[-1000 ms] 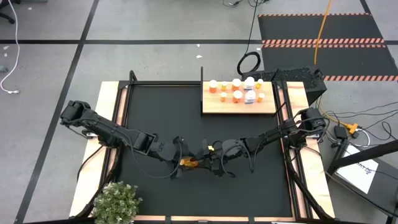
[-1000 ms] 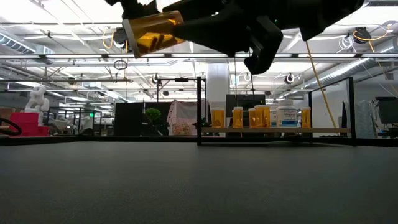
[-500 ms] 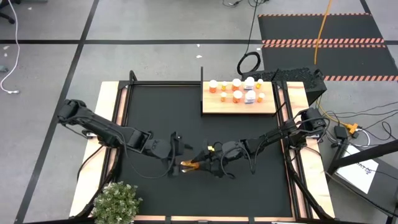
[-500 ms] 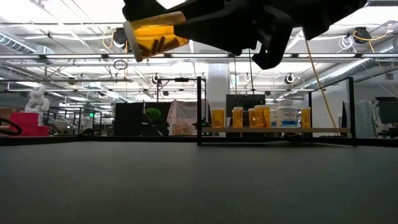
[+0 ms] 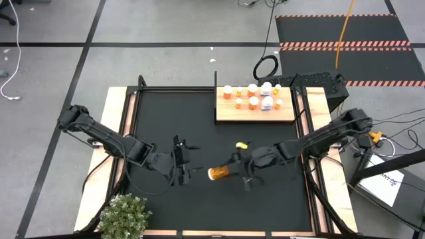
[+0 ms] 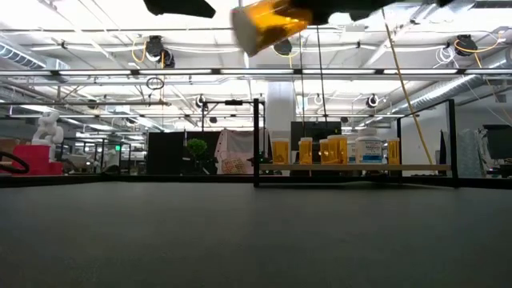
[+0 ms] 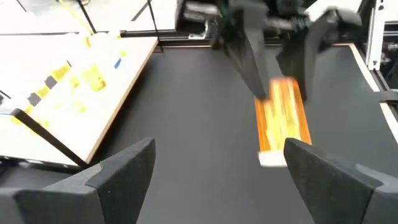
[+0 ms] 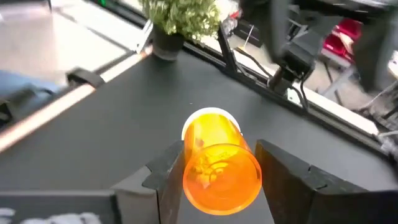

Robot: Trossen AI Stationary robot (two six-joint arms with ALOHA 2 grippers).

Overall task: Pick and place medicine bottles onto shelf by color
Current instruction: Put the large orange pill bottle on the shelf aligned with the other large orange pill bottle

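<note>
In the high view the right gripper (image 5: 228,172) sits at lower centre of the frame, over the black mat (image 5: 199,126), with its fingers closed on an orange medicine bottle (image 5: 218,173) held horizontally and clear of the surface. The right wrist view shows the same bottle (image 8: 219,163) clamped between the two dark fingers (image 8: 163,177), its white cap pointing away from the camera. In the low view the bottle (image 6: 268,22) hangs at the top centre of the frame, tilted, well above the mat. The left gripper (image 5: 182,166) lies just left of the bottle in the high view, apart from it; the left wrist view shows its fingers (image 7: 121,168) spread wide with nothing between them, the bottle (image 7: 283,121) visible farther off in the other arm's grasp. The shelf (image 5: 255,109), a light-wood board, occupies the upper right of the mat in the high view and carries the remaining medicine bottles (image 5: 253,94), standing upright in a cluster along its upper half. A potted plant (image 5: 123,216) stands at the lower left corner of the table.
</note>
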